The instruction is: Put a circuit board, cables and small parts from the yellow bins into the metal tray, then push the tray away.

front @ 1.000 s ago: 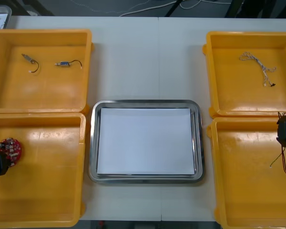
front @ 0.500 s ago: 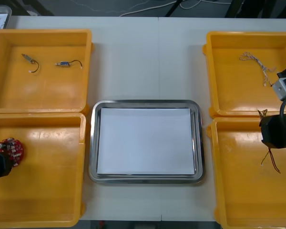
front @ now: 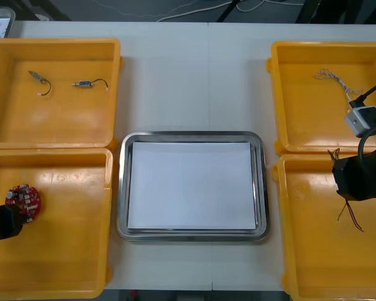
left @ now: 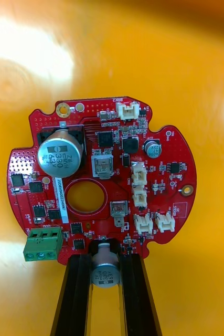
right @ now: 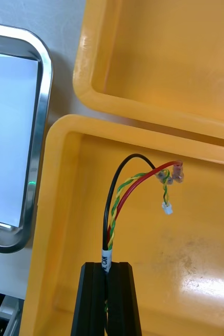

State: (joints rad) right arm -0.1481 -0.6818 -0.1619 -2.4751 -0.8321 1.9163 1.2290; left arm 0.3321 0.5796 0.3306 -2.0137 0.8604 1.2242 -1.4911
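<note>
Yellow bins flank me, two to a side on the light table, their outer walls cut off at the front view's sides. Between them lies the metal tray, white inside, with open table beyond its far rim and narrow gaps to the bins.

My left gripper is over the near left bin, clamped on a silver capacitor at the rim of the round red circuit board. My fingers cover the board's nearest edge, and from above that gripper is mostly out of frame.

My right gripper is over the near right bin, pinching the red and yellow cable with its black strand. The ends arch past my fingertips, and from above another length dangles below.

Beyond that hand, the blue and white cable lies in the far right bin. Two small metal parts lie in the far left bin, well apart from my left hand.
</note>
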